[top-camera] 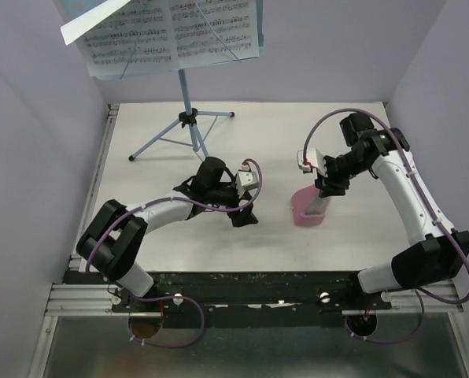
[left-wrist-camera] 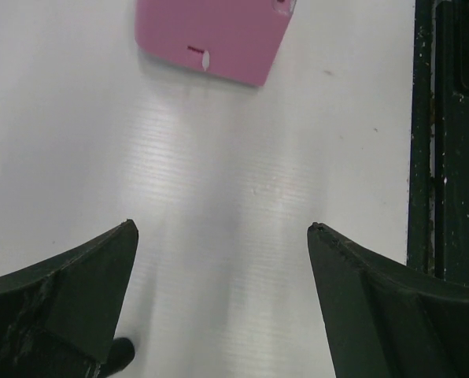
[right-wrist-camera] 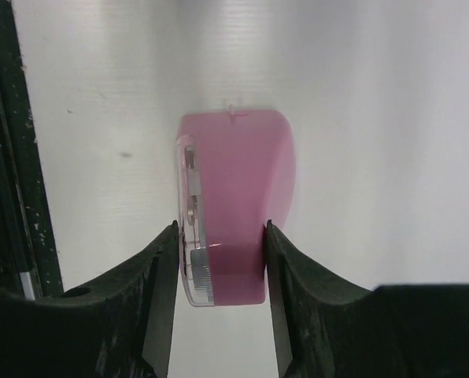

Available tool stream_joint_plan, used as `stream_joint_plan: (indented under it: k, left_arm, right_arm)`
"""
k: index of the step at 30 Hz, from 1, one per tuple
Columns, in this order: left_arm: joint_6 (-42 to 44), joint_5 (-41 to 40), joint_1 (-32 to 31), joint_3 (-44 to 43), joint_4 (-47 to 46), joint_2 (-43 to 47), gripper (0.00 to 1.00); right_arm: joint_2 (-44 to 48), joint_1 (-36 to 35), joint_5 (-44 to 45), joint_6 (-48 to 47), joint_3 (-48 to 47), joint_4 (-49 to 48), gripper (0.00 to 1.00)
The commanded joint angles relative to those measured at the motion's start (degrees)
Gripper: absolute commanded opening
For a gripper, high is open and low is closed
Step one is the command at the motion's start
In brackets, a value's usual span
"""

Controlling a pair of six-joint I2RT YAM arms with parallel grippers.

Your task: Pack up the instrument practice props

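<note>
Right end effector (right-wrist-camera: 220,232) pinches the small pink wedge-shaped metronome (right-wrist-camera: 234,169) by its sides, right of middle above the white desk (top-camera: 242,252), toward its near edge. Left end effector (left-wrist-camera: 220,226) hangs spread wide, empty. A straight, level lift should keep the tapered faces from slipping.

Bright, even light from above fills all three views. The white table (top-camera: 282,252) shows a soft sheen down the middle of both wrist frames, and shadows on it are faint. The pink metronome (right-wrist-camera: 234,197) is sharp. The dark fingers (left-wrist-camera: 69,291) along the bottom edges look slightly soft and nearly black.
</note>
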State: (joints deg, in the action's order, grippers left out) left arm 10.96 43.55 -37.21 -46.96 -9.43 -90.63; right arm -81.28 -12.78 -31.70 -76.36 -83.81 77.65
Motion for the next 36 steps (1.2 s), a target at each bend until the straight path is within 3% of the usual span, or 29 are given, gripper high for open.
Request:
stream_joint_plan:
  k: [1, 11, 21, 33, 36]
  left_arm:
    - [6.7, 3.29, 2.93, -1.2, 10.64, 4.23, 0.99]
    - [9.78, 2.95, 8.47, -4.63, 21.64, 7.48, 0.99]
    - [12.16, 1.54, 10.75, -6.3, 25.87, 8.8, 0.99]
    - [13.74, -0.04, 11.02, -5.6, 29.99, 10.38, 0.99]
    - [13.91, -0.57, 11.19, -5.6, 30.52, 10.65, 0.99]
  right_arm:
    - [-2.21, 2.83, 5.51, -3.53, -6.35, 11.47, 0.01]
    - [-16.18, 16.54, 11.57, -14.77, -24.19, 18.76, 0.0]
    - [-29.02, 26.48, 14.83, -21.2, -40.72, 20.53, 0.0]
    - [-32.9, 27.54, 14.91, -21.99, -39.51, 16.49, 0.01]
    - [-33.07, 27.63, 15.36, -21.64, -38.27, 15.08, 0.21]
